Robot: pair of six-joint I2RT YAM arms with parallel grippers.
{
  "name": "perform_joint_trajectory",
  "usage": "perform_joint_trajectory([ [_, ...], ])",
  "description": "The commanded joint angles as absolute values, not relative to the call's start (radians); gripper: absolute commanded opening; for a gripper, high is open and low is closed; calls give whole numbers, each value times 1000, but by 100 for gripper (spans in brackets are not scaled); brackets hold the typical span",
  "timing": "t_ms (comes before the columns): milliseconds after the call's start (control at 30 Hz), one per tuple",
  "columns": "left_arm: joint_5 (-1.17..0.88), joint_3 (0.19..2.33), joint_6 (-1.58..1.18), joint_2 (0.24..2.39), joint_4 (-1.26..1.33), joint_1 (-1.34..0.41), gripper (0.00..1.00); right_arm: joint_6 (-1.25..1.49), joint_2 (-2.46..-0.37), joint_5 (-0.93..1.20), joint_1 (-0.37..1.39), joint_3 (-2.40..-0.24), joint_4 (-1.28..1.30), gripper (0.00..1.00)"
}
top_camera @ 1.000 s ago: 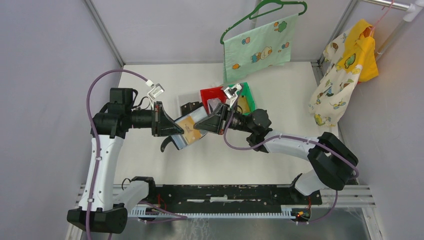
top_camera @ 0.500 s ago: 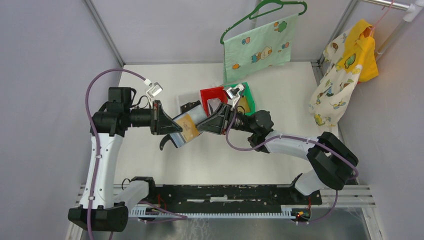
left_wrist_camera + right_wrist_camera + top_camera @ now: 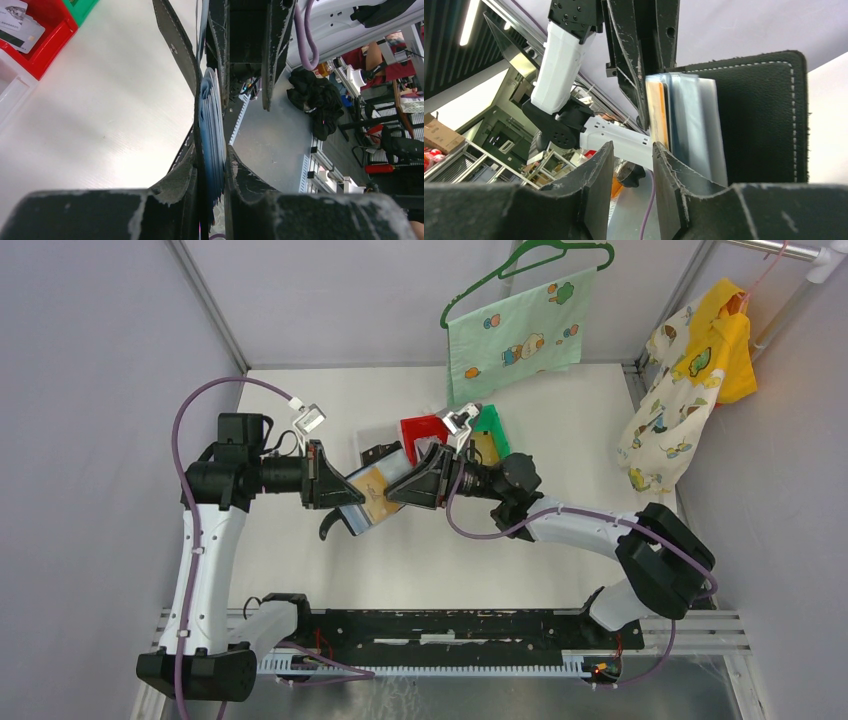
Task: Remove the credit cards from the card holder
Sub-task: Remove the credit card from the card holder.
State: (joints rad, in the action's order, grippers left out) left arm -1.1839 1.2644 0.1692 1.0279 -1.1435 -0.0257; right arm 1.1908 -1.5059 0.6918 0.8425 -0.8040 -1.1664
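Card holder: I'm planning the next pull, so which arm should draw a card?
Right. The left gripper is clamped on the holder; the right gripper is open beside the tan card.

- Overhead view's bright and even, only soft shadows on the table [image 3: 300,400].
- Left wrist cam: tabletop glares white, my fingers [image 3: 175,192] blur up close.

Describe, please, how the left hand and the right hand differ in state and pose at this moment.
The left hand is shut on the card holder; the right hand stands open with nothing between its fingers. In the top view the left hand reaches in from the left, the right hand from the right. Both point at the card holder.
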Motion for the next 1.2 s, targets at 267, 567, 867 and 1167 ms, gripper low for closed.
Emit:
perform_joint_trajectory([
  [267,-1282,1321,188,1029,-1164,-23,2,1097,-1439,735,793,-843,-1067,45],
  [567,-1272,1323,192,1035,-1172,-23,2,1064,-1475,726,833,-889,-1037,44],
  [867,-1144,1293,108,1048,-1106,-23,2,1129,-1524,713,854,-890,-1116,14],
  [1167,-1022,1304,7,1068,-1041,-22,16,1333,-1575,667,848,-832,-1365,0],
])
